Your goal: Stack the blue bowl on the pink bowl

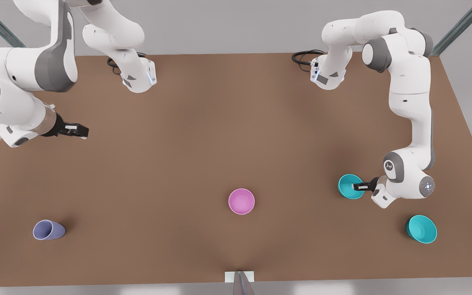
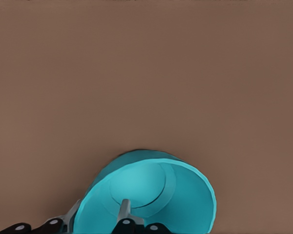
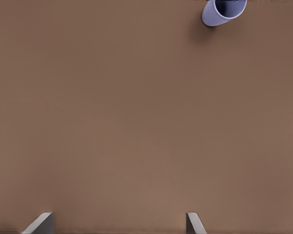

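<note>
in the left wrist view the blue bowl is cut off at the picture's edge along its near rim, and the left gripper shows just the ends of its fingers. in the right wrist view the lavender cup is cropped at its mouth, and only the right gripper fingertips poke in. in the front view the left gripper hides part of the bowl's rim.

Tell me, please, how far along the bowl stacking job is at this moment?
Done: the left gripper has reached the small teal plastic blue bowl, with one of its fingers inside the rim and the other outside. In hand: securing that grip; whether the bowl is lifted yet is unclear. Left: carrying it to the empty round magenta pink bowl and setting it inside. The right gripper waits, open.
</note>
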`<action>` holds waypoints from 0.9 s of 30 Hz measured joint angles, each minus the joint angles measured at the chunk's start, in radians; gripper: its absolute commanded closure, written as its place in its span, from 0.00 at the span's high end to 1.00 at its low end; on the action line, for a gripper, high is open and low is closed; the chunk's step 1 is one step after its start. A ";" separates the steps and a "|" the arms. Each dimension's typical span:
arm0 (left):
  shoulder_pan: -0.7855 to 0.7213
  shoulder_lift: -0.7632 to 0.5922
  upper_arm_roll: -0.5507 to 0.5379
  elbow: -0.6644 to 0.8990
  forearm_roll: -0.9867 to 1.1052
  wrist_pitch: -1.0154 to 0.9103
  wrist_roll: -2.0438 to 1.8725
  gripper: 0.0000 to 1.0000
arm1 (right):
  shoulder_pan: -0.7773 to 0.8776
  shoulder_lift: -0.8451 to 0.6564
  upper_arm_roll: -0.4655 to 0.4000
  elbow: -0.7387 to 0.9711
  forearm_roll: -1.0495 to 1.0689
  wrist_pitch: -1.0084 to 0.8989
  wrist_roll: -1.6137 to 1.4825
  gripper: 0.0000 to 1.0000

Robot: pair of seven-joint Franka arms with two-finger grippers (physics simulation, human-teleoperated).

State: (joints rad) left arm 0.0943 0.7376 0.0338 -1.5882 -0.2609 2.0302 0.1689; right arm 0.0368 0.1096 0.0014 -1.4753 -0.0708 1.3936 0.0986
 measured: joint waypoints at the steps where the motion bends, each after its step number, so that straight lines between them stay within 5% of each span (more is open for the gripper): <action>1: 0.000 0.001 0.000 0.001 -0.001 0.005 0.004 0.21 | 0.001 0.003 -0.001 0.003 -0.001 -0.002 -0.010 1.00; 8: -0.022 -0.008 0.000 0.023 -0.002 0.023 0.021 0.21 | -0.008 0.008 -0.005 0.005 -0.003 -0.008 -0.068 1.00; 18: -0.491 -0.035 -0.083 0.156 -0.062 0.021 -0.265 0.21 | -0.008 0.014 -0.007 0.007 -0.002 -0.010 -0.121 1.00; 27: -0.554 0.146 -0.072 0.457 -0.069 0.023 -0.562 0.21 | -0.009 0.016 -0.009 0.008 -0.001 -0.012 -0.150 1.00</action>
State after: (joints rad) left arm -0.4599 0.8836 -0.0378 -1.1316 -0.3295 2.0530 -0.3933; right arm 0.0283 0.1253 -0.0074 -1.4669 -0.0714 1.3820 -0.0511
